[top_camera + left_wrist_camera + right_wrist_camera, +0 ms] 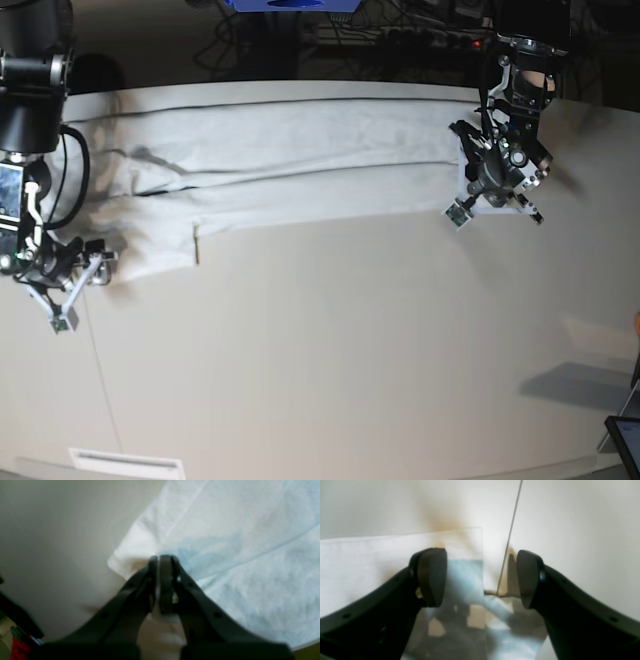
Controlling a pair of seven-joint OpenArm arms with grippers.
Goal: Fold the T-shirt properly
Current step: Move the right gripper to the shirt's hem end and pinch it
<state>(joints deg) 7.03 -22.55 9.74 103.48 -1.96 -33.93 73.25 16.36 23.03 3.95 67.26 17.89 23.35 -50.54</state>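
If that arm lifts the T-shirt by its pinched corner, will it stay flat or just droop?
Probably droop: the T-shirt lies thin and creased on the table, so it looks floppy. It seems light; the left gripper pinches just one corner. The rest would likely drag.

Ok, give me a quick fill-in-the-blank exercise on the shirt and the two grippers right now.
1. The left gripper is ____ on the T-shirt.
2. The right gripper has its jaws ____.
3. In the base view the T-shirt lies in a long band on the ____.

Missing words: shut; open; table
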